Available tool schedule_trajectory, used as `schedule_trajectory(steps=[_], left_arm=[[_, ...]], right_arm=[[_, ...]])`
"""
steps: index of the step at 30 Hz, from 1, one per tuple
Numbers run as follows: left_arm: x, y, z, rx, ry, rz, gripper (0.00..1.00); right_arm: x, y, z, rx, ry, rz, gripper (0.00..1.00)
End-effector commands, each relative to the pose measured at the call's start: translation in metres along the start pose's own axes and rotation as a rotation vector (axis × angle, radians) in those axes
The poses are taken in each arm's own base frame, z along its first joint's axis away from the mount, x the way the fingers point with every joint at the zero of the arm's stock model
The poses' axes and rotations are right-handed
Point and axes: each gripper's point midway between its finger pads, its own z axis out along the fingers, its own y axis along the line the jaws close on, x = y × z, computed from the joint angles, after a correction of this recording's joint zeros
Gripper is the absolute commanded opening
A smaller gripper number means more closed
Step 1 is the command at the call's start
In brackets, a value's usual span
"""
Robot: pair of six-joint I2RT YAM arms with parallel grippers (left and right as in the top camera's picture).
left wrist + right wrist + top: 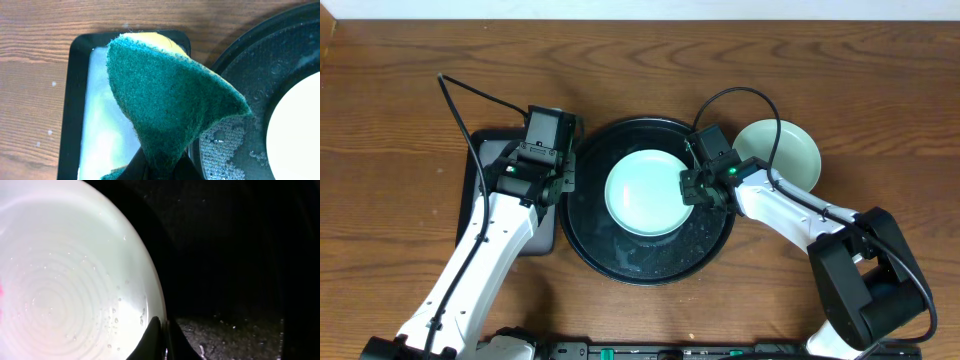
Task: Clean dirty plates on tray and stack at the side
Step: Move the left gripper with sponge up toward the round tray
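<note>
- Left gripper (pixel 162 170) clamped tight on a green sponge (pixel 170 95) (yellow-backed), over the rectangular tray (pixel 67 100).
- Right gripper (pixel 159 340) closed, empty, beside the mint plate (pixel 645 192)'s right rim; the plate lies in the round tray (pixel 582 235).
- Beyond, a pale plate (pixel 790 150) on the table, just beside the round tray.

**One plate on the tray, one beside it**

A pale mint plate (pixel 645 192) lies flat at the middle of the glossy black round tray (pixel 592 232) (wet, speckled with droplets). A second plate (pixel 796 156), paler, rests on the table just beside its right rim.
</note>
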Motion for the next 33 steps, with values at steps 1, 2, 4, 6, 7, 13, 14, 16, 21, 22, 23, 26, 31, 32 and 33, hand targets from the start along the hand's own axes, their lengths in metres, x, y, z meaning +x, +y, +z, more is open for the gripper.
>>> schedule_trajectory(steps=[1, 2, 4, 6, 7, 13, 14, 16, 21, 22, 23, 26, 31, 32, 33], left_arm=[[0.0016, -0.0010, 0.0015, 0.009, 0.003, -0.004, 0.07], [0.0018, -0.0010, 0.0015, 0.009, 0.004, -0.003, 0.08], [0.0023, -0.0009, 0.0015, 0.008, 0.006, -0.003, 0.08], [0.0016, -0.0009, 0.0015, 0.008, 0.003, -0.003, 0.08], [0.0012, -0.0009, 0.0015, 0.008, 0.002, -0.003, 0.08], [0.0005, -0.0008, 0.0016, 0.008, -0.001, -0.005, 0.08], [0.0005, -0.0008, 0.0016, 0.008, -0.001, -0.005, 0.08], [0.0004, -0.0009, 0.0017, 0.008, -0.001, -0.005, 0.08], [0.0009, -0.0010, 0.0022, 0.008, 0.001, -0.001, 0.08], [0.0010, -0.0011, 0.0026, 0.008, 0.002, 0.000, 0.08], [0.0011, -0.0012, 0.0028, 0.008, 0.003, 0.000, 0.08], [0.0016, -0.0014, 0.0037, 0.007, 0.006, 0.001, 0.08], [-0.0003, -0.0021, 0.0039, 0.009, -0.001, -0.002, 0.08], [-0.0018, -0.0024, 0.0039, 0.011, -0.007, -0.005, 0.08], [-0.0034, -0.0026, 0.0039, 0.011, -0.014, -0.006, 0.08]], right_arm=[[-0.0058, 0.0128, -0.0092, -0.073, -0.007, 0.004, 0.04], [-0.0055, 0.0135, -0.0092, -0.077, -0.005, 0.004, 0.04], [-0.0055, 0.0135, -0.0092, -0.077, -0.005, 0.004, 0.04], [-0.0056, 0.0135, -0.0092, -0.077, -0.006, 0.004, 0.04], [-0.0057, 0.0134, -0.0092, -0.076, -0.006, 0.004, 0.05], [-0.0064, 0.0136, -0.0092, -0.077, -0.010, -0.020, 0.08], [-0.0064, 0.0136, -0.0092, -0.077, -0.010, -0.019, 0.08], [-0.0060, 0.0139, -0.0091, -0.078, -0.008, -0.019, 0.08], [-0.0063, 0.0135, -0.0091, -0.077, -0.009, -0.019, 0.08], [-0.0069, 0.0129, -0.0091, -0.075, -0.012, -0.018, 0.09], [-0.0073, 0.0127, -0.0091, -0.073, -0.013, -0.019, 0.09], [-0.0076, 0.0131, -0.0091, -0.075, -0.015, -0.023, 0.11], [-0.0065, 0.0126, -0.0091, -0.073, -0.010, -0.023, 0.13], [-0.0060, 0.0124, -0.0090, -0.072, -0.008, -0.026, 0.14], [-0.0057, 0.0123, -0.0090, -0.071, -0.007, -0.026, 0.14]])
